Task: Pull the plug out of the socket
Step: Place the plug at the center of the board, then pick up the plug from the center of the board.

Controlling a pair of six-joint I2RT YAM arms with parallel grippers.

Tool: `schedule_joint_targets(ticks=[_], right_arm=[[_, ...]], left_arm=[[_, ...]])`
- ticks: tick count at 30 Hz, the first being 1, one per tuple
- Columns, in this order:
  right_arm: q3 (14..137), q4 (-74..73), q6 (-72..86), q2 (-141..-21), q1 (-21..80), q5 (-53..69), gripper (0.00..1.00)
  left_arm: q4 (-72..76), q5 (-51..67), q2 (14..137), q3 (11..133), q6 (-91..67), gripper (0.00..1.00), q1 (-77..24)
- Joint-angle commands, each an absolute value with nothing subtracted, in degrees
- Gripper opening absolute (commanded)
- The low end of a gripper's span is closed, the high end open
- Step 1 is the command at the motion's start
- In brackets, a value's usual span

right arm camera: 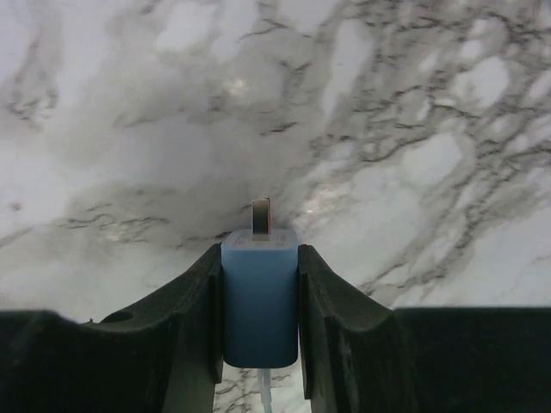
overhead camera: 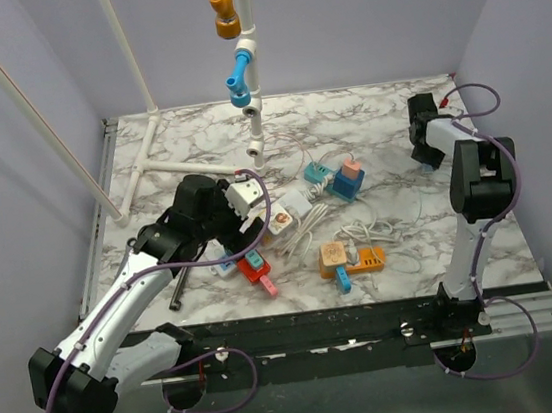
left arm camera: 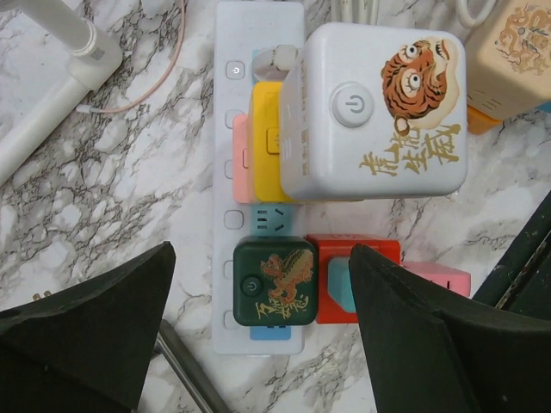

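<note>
The marble counter [overhead camera: 395, 111] carries the socket [left arm camera: 225, 172], a long white strip lying under the left arm, left of centre. The left pincer [left arm camera: 260, 258] hangs open above its near end, fingers either side of a dark green cube plug [left arm camera: 275, 280]. A bigger white tiger cube [left arm camera: 374, 112] sits further along. Far right, the right pincer [right arm camera: 258, 254] is letting go of a small blue plug [right arm camera: 258, 301], clear of the strip. The step in hand looks like the approach to the green cube. Next comes lowering, closing squarely and a straight lift, and the strip may rise too.
</note>
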State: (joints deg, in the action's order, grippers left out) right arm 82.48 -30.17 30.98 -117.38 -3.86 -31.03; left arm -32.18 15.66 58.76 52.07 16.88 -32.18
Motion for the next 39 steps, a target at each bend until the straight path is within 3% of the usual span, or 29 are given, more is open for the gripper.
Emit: schedule_joint_targets(ticks=[1,5,7,9,11,16,23,31,39], right_arm=[[86.84,-31.94,31.94,-119.61,-4.2,-31.0,0.42],[88.03,-33.58,32.15,-118.8,-4.15,-30.42,0.8],[87.66,-33.55,31.66,-116.25,-4.11,-29.53,0.91],[86.65,-32.76,30.56,-112.16,-3.42,-27.94,0.95],[85.62,-32.52,29.57,-107.32,-1.32,-27.64,0.98],[83.12,-33.22,27.17,-95.84,9.27,-31.81,1.0],[79.63,-36.23,25.84,-83.19,33.54,-36.07,1.0],[86.96,-42.09,25.98,-86.96,59.73,-36.55,1.0],[87.99,-39.15,25.74,-90.39,66.29,-31.59,1.0]], left_arm=[[-33.27,15.9,58.15,53.74,17.31,0.86,-31.64],[-33.29,16.66,57.85,54.18,17.14,0.88,-31.18],[-33.4,17.36,57.37,54.31,17.15,0.89,-30.63],[-33.86,18.3,56.97,54.56,17.06,0.94,-29.75],[-34.16,19.56,56.62,54.66,16.81,0.98,-28.54],[-34.8,20.13,57.07,54.6,16.02,0.99,-26.23],[-34.57,26.18,58.54,54.42,16.26,0.98,-21.17],[-37.33,38.05,60.01,55.59,21.47,0.99,-14.24],[-39.16,41.56,59.86,54.94,23.62,0.98,-12.13]])
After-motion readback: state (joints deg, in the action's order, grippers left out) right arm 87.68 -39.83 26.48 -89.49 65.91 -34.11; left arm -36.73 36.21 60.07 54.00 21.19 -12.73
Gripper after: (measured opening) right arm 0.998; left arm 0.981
